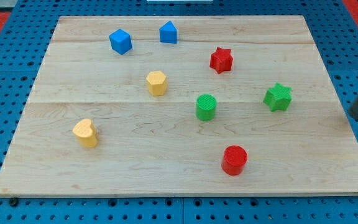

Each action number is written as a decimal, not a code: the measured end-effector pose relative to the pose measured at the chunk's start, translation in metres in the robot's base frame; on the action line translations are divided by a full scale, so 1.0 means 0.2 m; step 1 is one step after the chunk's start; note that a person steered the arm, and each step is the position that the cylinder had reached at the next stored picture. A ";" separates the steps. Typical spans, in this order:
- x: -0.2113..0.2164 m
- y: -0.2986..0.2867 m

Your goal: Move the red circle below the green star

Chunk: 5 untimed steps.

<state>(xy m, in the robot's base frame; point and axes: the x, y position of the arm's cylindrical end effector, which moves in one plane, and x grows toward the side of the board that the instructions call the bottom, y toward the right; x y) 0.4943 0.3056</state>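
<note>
The red circle (234, 160) stands on the wooden board near the view's bottom, right of centre. The green star (278, 97) sits higher up and to the right of it, near the board's right side. My rod enters at the view's right edge, and my tip (357, 117) rests near the board's right edge, to the right of the green star and well up and right of the red circle. It touches no block.
A green circle (206, 107) sits left of the green star. A red star (220, 60) is above it. A yellow hexagon (156, 83), a yellow heart (86, 132), a blue cube (120, 42) and a blue triangle-shaped block (168, 32) lie to the left. The wooden board (61, 180) lies on blue pegboard.
</note>
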 end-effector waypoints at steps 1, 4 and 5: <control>0.26 -0.18; 0.62 -1.27; 0.49 -1.35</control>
<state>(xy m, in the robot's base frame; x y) 0.5915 0.0351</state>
